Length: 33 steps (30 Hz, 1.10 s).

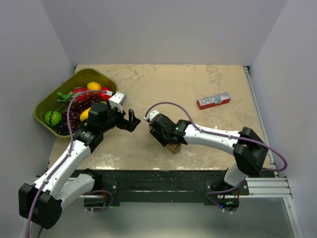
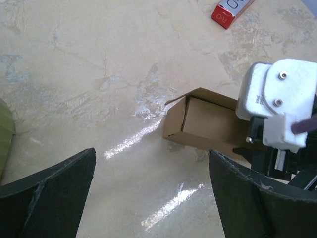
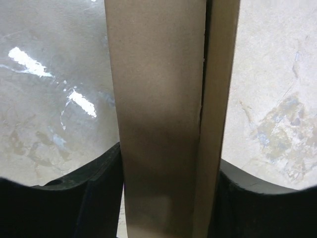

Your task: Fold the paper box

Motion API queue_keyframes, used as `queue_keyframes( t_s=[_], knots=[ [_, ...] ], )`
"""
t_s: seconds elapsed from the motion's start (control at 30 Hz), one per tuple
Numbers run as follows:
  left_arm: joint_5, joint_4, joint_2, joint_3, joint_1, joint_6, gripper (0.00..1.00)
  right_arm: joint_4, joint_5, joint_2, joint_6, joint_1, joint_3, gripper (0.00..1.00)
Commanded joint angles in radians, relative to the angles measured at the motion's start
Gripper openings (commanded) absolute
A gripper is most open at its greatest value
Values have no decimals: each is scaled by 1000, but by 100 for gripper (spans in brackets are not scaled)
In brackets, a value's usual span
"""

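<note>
Right wrist view looks straight along the paper box (image 3: 158, 99): its plain brown body runs up the middle of the frame from bottom to top, long axis in line with the right end effector (image 3: 168, 158). One dark finger (image 3: 99, 198) sits against each long side, so this end effector has the box gripped across its narrow width. A thin seam runs along the length of the box near its right edge, where a narrower strip of cardboard lies beside the main panel.

From the left wrist view the box lies flat on the bench (image 1: 198, 74), long axis running left to right and dipping slightly toward the right. Its long top side is open and faces that camera, showing a hollow, shadowed inside with a thin flap edge lifted at the upper corner. The right end is hidden under the right arm's white wrist housing (image 2: 277, 94).

Top external view places the box near the middle of the bench's near edge, mostly covered by the right end effector, with only a brown corner showing. The left end effector (image 1: 132, 120) hangs just to the box's left, fingers spread wide and holding nothing. A red-and-white carton (image 1: 213, 100) lies well apart toward the far right, and a green tray (image 1: 39, 110) of fruit sits at the left edge.
</note>
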Motion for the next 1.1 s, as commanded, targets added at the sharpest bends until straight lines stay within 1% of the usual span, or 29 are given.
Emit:
queue_keyframes(
  t_s=[0.0,0.03,0.07,0.17,0.23,0.27,0.3,0.33,0.4,0.5,0.57,0.63,0.67,0.7,0.73,0.8,0.87,0.9,1.0,1.03,1.07],
  knots=[
    [23,12,2,23,15,35,100,75,-136,-97,-188,5,-16,51],
    [23,12,1,22,15,35,100,87,-173,-114,-249,3,-40,51],
    [26,12,2,20,18,36,100,99,-224,-135,-274,5,-49,51],
    [37,15,4,19,20,38,100,101,-278,-137,-332,3,-48,52],
    [45,15,7,19,23,38,100,69,-302,-106,-361,3,-25,55],
    [48,15,9,17,21,38,100,60,-310,-94,-369,3,-20,58],
    [52,16,9,17,21,38,100,53,-318,-80,-377,3,-17,73],
    [57,16,10,17,21,39,100,55,-310,-77,-374,3,-14,81],
    [58,16,10,16,23,44,100,70,-269,-83,-349,3,-17,87],
    [78,19,12,11,23,56,100,84,-221,-134,-300,3,-11,92],
    [130,33,19,4,23,72,100,73,-172,-183,-262,3,1,94],
    [167,35,27,2,21,87,99,41,-117,-220,-188,3,21,95],
    [172,35,32,0,21,101,98,27,-97,-265,-159,3,26,95],
    [175,35,32,-1,21,105,98,3,-76,-287,-83,3,27,96],
    [178,41,33,-4,20,110,97,-12,-57,-313,-47,3,26,97],
    [172,41,38,-12,17,124,96,-75,-51,-373,55,2,21,95],
    [163,38,50,-13,4,138,94,-130,-45,-428,120,2,6,92],
    [154,39,55,-13,-2,142,94,-140,-46,-447,182,2,-20,91],
    [85,28,70,-13,-42,170,93,-161,-69,-510,281,3,-94,88],
    [44,22,71,-10,-71,177,93,-164,-63,-523,309,3,-111,88],
    [23,16,68,-10,-86,211,93,-161,-57,-534,327,3,-127,86]
  ],
)
